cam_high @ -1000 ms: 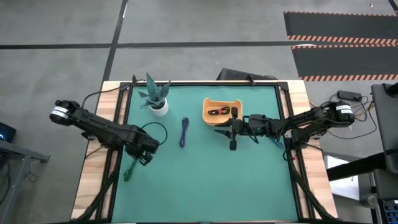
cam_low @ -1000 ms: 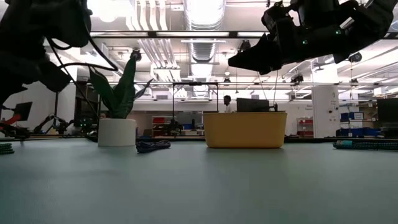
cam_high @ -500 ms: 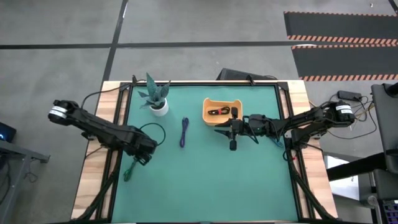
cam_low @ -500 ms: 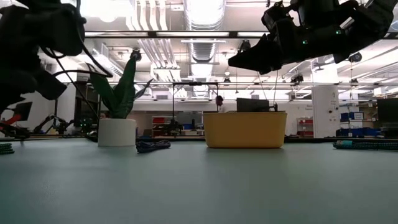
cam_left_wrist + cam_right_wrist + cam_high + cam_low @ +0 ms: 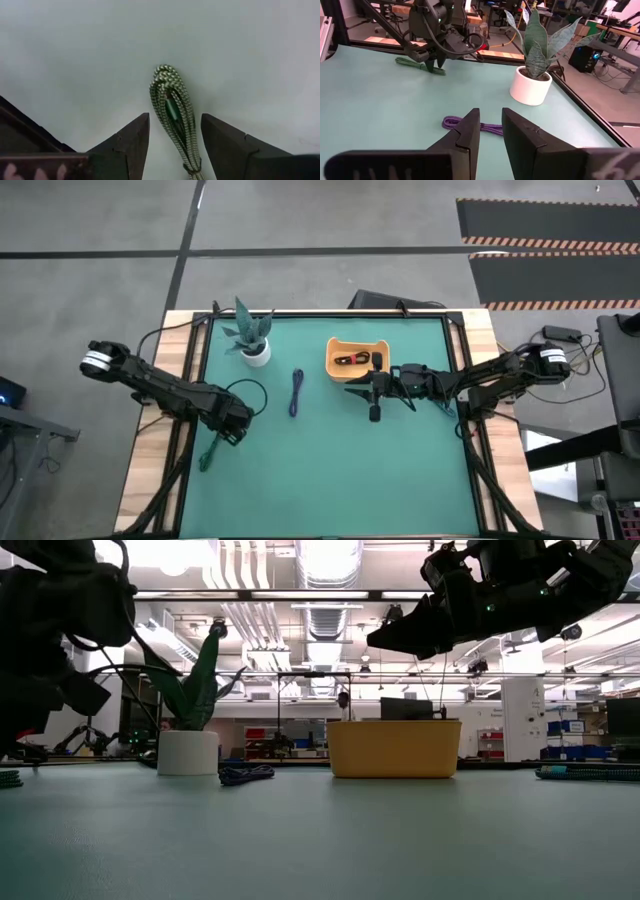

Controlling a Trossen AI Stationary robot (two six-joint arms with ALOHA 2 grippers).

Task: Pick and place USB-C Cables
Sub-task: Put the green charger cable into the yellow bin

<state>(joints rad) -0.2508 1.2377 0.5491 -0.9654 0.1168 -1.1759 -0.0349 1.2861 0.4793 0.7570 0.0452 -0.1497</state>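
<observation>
Green cable (image 5: 173,116) lies between spread left jaws, ungripped

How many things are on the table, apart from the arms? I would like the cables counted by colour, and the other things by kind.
Green cable: 1
Purple-blue cable: 1
Black-and-red cable, in the tray: 1
Teal cable: 1
Orange tray: 1
Potted plant: 1
Total: 6

A potted plant (image 5: 250,335) stands near the table's (image 5: 330,470) far-left corner.
</observation>
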